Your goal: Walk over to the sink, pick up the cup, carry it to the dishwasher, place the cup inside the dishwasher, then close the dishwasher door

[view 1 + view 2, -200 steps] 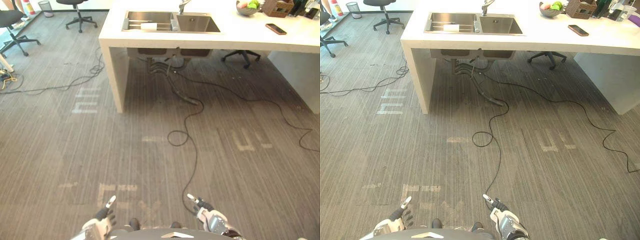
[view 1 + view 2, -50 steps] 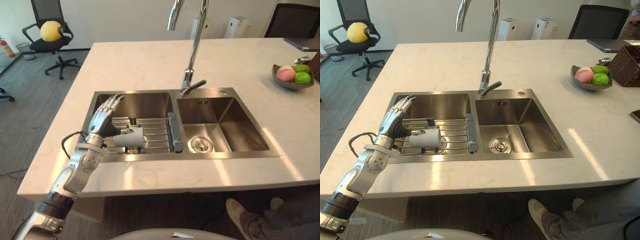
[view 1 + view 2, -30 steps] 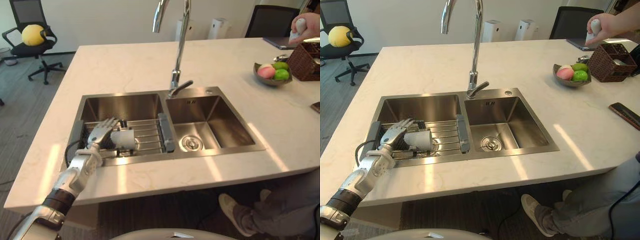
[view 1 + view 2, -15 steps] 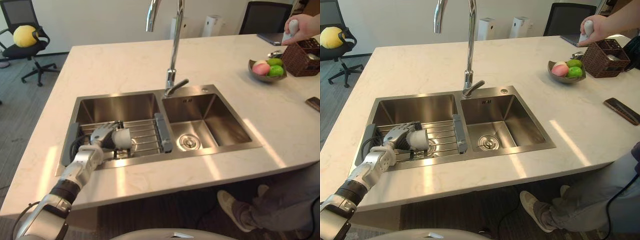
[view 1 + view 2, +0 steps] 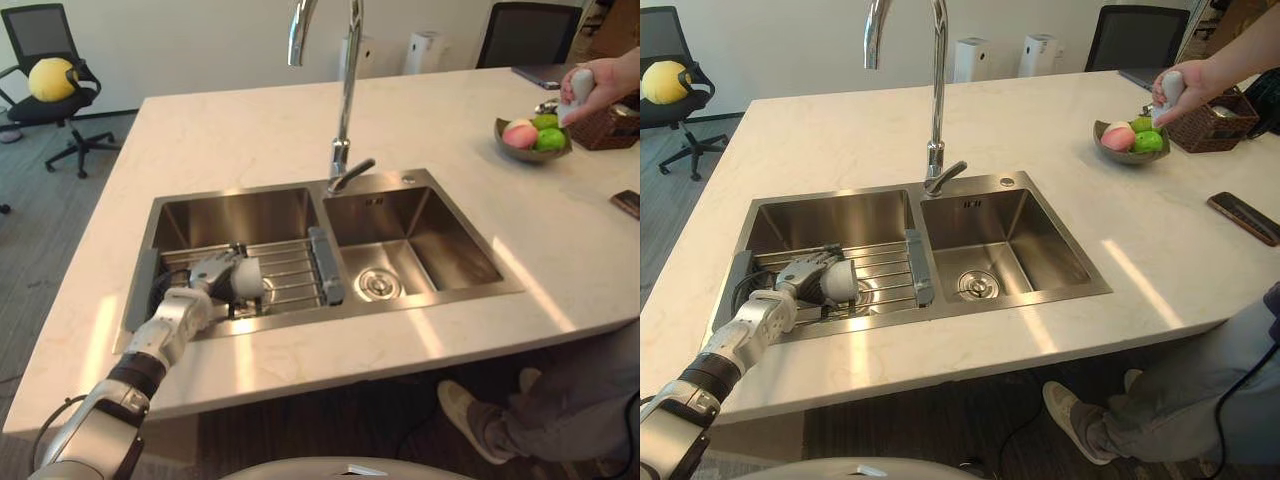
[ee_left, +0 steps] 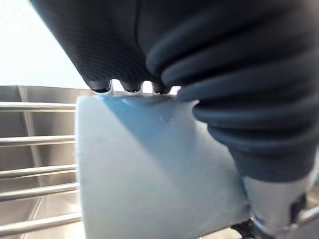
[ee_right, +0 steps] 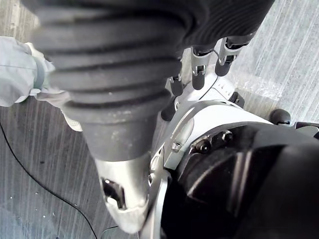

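a: big stuff first. white counter (image 5: 260, 130) fills most of the head view, and the double sink (image 5: 240, 210) is set in it at centre left. where's the cup?

b: lower left of the frame, in the left basin. the cup (image 5: 248, 280) lies on its side on the wire rack (image 5: 290, 270), not lifted yet by the look of it.

a: hands?

b: the left hand (image 5: 205, 272) is open round the cup. in the wrist view the fingertips (image 6: 131, 89) hook over its far edge and the thumb sits below. the right hand (image 7: 124, 59) is low by the floor, and i can't tell its state.

a: risks, quick.

b: i'd guess the worst is a slip. the cup looks smooth, the open hand is at it side-on while it's lying down, and i can't see how far the fingers reach round. if it tips on the lift it could drop back onto the rack or roll into the basin.

a: anything else?

b: it could snag. the arm comes in over the sink's near rim, so a flat pull could knock the cup on that wall or catch a rack wire. the faucet (image 5: 346, 100) stands at upper centre, so a swing right could clip it.

a: the person?

b: there's a hand (image 5: 1180, 85) at upper right by the fruit bowl (image 5: 1130, 140), well apart. low risk.
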Tool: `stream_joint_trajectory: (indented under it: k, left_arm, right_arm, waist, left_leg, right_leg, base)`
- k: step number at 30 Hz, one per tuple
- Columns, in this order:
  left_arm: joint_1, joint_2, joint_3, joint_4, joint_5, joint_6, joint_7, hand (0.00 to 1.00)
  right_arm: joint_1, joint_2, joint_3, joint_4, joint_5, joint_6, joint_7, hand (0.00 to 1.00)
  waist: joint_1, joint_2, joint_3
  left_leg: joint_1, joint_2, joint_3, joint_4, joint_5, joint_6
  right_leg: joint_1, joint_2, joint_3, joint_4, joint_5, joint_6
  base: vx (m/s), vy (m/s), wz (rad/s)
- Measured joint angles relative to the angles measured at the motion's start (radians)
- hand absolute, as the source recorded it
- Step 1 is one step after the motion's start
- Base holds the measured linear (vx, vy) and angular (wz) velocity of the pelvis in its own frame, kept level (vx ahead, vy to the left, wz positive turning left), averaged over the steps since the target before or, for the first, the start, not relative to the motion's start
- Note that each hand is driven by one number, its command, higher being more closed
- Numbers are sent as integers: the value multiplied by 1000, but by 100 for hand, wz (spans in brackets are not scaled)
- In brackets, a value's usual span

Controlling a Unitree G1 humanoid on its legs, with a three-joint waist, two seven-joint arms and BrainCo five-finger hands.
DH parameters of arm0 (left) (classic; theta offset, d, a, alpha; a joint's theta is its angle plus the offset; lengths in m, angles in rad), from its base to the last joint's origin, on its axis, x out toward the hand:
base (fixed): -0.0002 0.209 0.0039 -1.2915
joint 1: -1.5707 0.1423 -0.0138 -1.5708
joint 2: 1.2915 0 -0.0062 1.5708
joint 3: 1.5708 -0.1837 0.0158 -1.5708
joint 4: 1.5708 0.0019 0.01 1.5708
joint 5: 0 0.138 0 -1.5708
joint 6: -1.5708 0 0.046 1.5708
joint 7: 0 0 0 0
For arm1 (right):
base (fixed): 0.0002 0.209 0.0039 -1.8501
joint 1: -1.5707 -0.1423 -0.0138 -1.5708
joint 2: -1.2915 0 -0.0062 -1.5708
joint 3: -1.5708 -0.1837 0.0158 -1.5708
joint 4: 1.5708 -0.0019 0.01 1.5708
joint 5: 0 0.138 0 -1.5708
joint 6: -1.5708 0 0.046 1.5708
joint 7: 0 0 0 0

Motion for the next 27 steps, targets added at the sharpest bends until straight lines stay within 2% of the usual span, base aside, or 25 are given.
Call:
stream_joint_trajectory:
  k: [1,9,12,14,16,18,22,23,25,26,27]
  left_arm:
    - [-2,0,-3,-1,0,3,-11,100]
    - [-32,-28,-14,-17,10,59,-127,100]
    - [-43,-28,-46,-19,10,53,-121,100]
    - [-47,-24,-66,-20,10,28,-105,100]
    - [-49,-19,-101,-42,6,-41,-71,100]
    - [-49,3,-133,-70,-25,-76,-41,100]
    - [-15,125,-169,-183,-196,-94,43,100]
    - [-4,143,-166,-202,-226,-99,62,100]
    - [44,206,-134,-279,-308,-142,134,100]
    - [72,245,-89,-342,-350,-171,189,100]
    - [85,270,-31,-405,-390,-205,250,100]
  right_arm:
    - [-1,0,2,1,6,0,0,0]
    - [-21,-9,23,30,17,-1,-4,0]
    - [-21,-15,36,30,18,-3,-5,0]
    - [-21,-16,38,29,20,-4,-5,0]
    - [-23,-19,39,29,20,-9,-4,0]
    - [-28,-25,40,29,20,-11,-3,0]
    - [-41,-33,42,28,28,-12,-2,0]
    - [-41,-34,43,27,28,-12,-2,0]
    - [-40,-38,50,28,32,-12,-2,0]
    - [-38,-45,62,28,49,-10,-2,0]
    - [-32,-46,61,29,51,-6,-2,0]
  waist:
    - [0,0,0]
    - [-12,0,1]
    - [-13,3,3]
    - [-15,7,5]
    - [-16,11,9]
    - [-17,17,18]
    - [-20,34,48]
    - [-19,35,50]
    - [-6,37,52]
    - [2,38,52]
    - [25,38,52]
  left_leg:
    - [0,0,0,0,0,0]
    - [3,0,0,0,-1,0]
    - [3,0,-3,0,-1,-1]
    - [2,0,-3,0,-3,-3]
    - [2,0,-4,0,-4,-4]
    - [2,0,-6,0,-5,-4]
    - [-4,3,-9,0,-4,-2]
    - [-6,3,-12,0,-4,-2]
    - [-10,3,-19,2,-4,-2]
    - [-17,0,-36,5,-3,-2]
    - [-19,-3,-47,8,-2,0]
  right_leg:
    - [0,0,0,0,0,0]
    - [2,1,3,0,2,-2]
    - [2,2,3,0,2,-2]
    - [1,2,3,0,2,-2]
    - [0,2,5,0,2,-2]
    - [0,3,5,0,2,-2]
    - [-1,5,4,0,1,-2]
    - [-1,5,1,1,1,-2]
    - [0,4,-16,7,1,-2]
    - [5,2,-52,7,1,-2]
    - [14,-2,-78,7,1,-2]
  base:
    - [0,0,0]
    - [0,0,0]
    - [0,0,0]
    - [0,0,0]
    - [0,0,0]
    - [0,0,0]
    - [0,0,0]
    - [0,0,7]
    - [9,-5,16]
    - [20,-9,32]
    - [19,-5,39]
